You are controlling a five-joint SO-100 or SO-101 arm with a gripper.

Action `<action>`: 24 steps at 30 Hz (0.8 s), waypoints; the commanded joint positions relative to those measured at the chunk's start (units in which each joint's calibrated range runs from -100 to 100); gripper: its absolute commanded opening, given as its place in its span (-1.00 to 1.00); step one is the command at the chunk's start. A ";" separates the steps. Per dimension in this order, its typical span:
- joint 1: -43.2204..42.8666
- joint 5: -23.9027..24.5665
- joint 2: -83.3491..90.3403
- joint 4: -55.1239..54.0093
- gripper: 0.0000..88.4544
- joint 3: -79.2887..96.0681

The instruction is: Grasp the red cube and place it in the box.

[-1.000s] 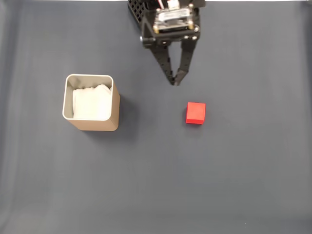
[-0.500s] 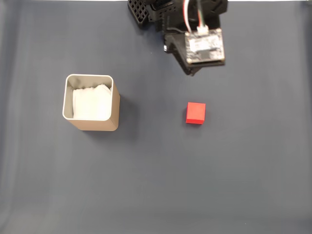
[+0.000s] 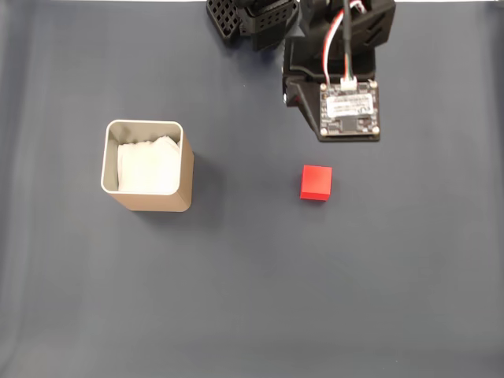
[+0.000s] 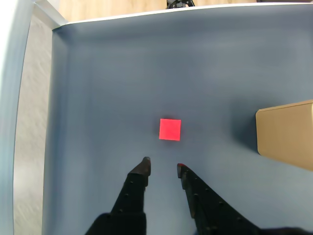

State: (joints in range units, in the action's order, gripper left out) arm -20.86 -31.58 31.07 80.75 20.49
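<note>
In the wrist view the fingers [image 4: 162, 168] hang slightly parted and empty, just short of the red cube [image 4: 170, 129], which sits mid-worktop. This looks like the approach: next, drop and straddle it. The box [image 4: 287, 133], toward the worktop's side edge, is cut off here; its depth probably can't be judged.

Dark grey-blue cloth [image 3: 252, 299] covers the counter, faint creases in the fixed view. In the wrist view, a pale raised edge [image 4: 14, 73] borders it at left, wood-toned strip [image 4: 112, 9] beyond the top.
</note>
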 commanded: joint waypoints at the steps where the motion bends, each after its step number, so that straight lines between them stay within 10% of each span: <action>1: 1.01 -0.10 -0.91 -1.59 -0.48 -3.08; 24: 6.62 -4.10 -6.11 -17.92 -0.17 9.68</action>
State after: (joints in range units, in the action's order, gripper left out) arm -14.99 -35.34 24.83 64.34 29.96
